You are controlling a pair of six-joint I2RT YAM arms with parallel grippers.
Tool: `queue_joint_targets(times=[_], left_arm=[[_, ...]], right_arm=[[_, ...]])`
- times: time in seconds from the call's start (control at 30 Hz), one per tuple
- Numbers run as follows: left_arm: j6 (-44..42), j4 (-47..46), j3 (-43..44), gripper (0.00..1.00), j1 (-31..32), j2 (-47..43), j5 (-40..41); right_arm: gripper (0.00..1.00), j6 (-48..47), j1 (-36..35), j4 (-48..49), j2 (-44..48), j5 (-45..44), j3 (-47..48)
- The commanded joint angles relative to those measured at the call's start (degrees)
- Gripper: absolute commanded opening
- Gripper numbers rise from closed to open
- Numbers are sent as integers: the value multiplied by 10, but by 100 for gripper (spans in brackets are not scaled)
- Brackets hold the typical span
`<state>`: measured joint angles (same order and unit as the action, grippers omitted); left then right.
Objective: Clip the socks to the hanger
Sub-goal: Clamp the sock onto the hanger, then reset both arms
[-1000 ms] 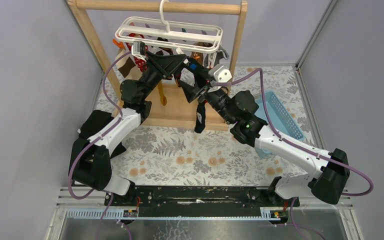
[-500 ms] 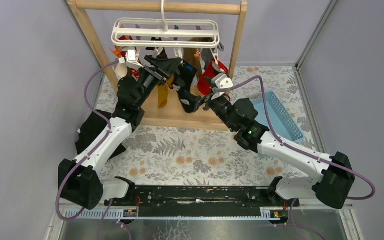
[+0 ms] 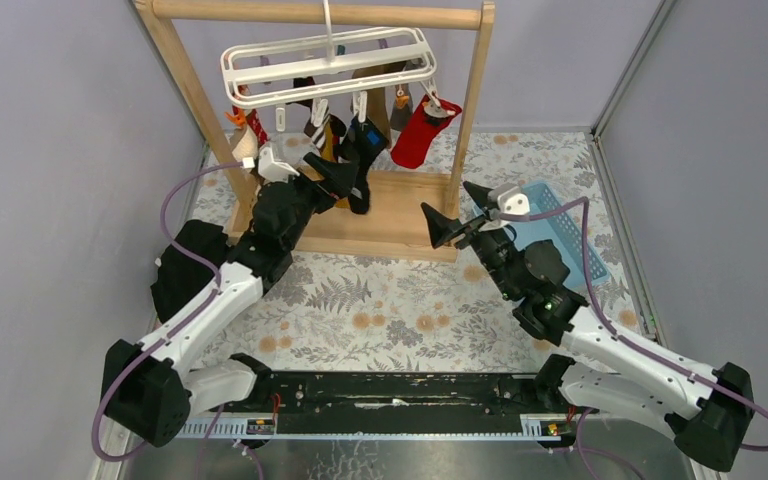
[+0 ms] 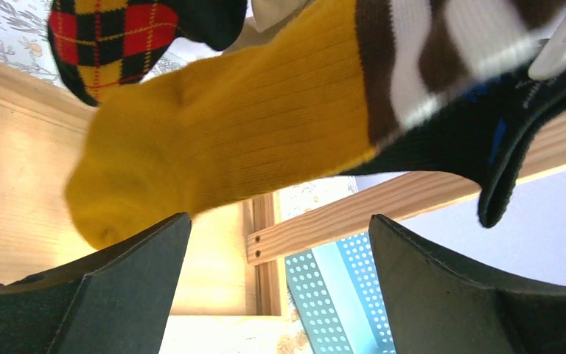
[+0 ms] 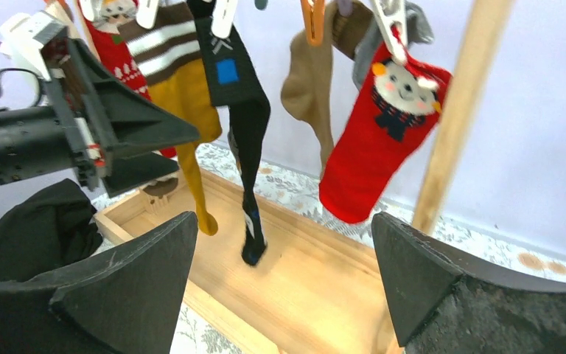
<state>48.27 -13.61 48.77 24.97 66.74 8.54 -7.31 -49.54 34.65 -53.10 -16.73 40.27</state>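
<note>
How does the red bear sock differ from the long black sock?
The red bear sock is short and broad; the long black sock is narrow and hangs lower. The red one shows a bear face, the black one a blue square. The red one hangs by the wooden post, the black one beside the mustard sock. Both hang from white clips.

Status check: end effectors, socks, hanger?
Open and empty: left end effector, right end effector. Hanging clipped: mixed-colour fabric socks on white plastic bar hanger. Left one close in front of mustard yellow sock.
</note>
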Motion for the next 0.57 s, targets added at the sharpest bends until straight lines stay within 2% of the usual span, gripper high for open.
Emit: queue_joint_targets(times=[0.0,0.27,0.53], left_arm=[[-24,-6,-37,99,12,-50,40],[-28,31,-52,99,16,-91,52],[-23,54,-38,99,17,-70,32]], right_arm=[[95,20,6,-7,69,-56,-45],[95,21,9,-53,145,-94,-86],[96,12,12,-70,166,-103,-93]])
